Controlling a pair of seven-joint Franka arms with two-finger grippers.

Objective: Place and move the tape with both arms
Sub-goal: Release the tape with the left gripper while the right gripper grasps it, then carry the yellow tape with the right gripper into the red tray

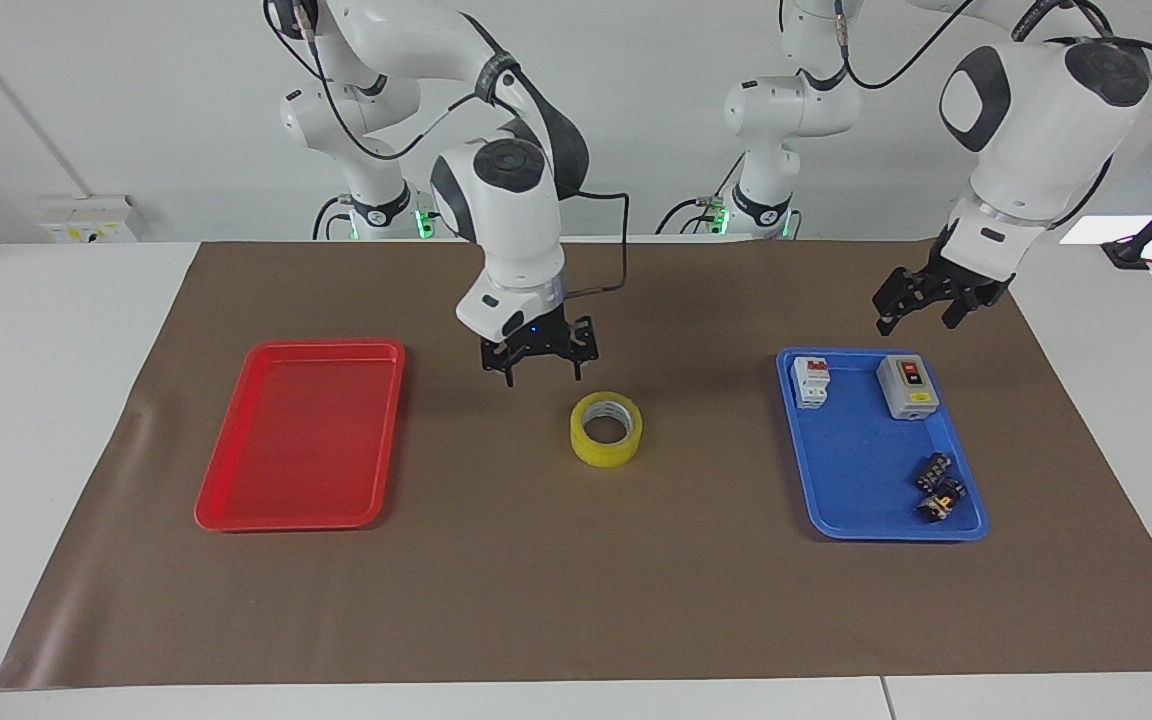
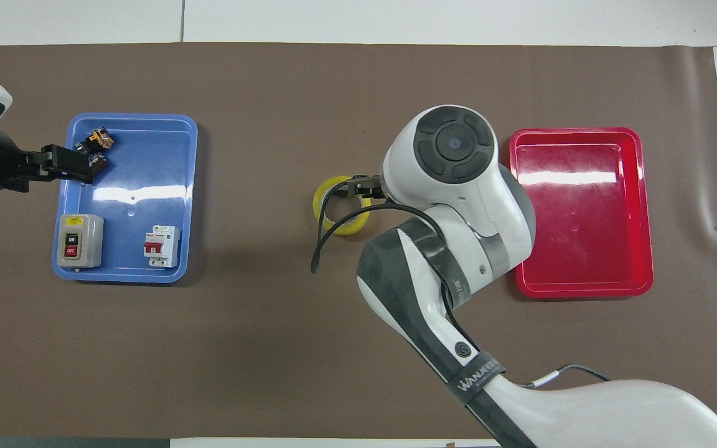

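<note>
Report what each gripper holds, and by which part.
Nothing is held. The right gripper hangs open above the tape; the left gripper is open over the blue tray.

Bright, even room light; sharp focus. White glare streaks on glossy red plastic tray point(image 2: 582, 177) and blue plastic tray point(image 2: 131, 194). Soft shadows on brown mat point(image 1: 576, 600).

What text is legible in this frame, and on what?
"ON" and "OFF": the two buttons of the grey switch box in the blue tray.
"WANJEE...", cut off: the dark strap on the right arm.
White circuit breaker: print too small to read.
Yellow label on the switch box: unreadable.
Yellow tape, red tray, right gripper and left gripper: no text visible.
</note>
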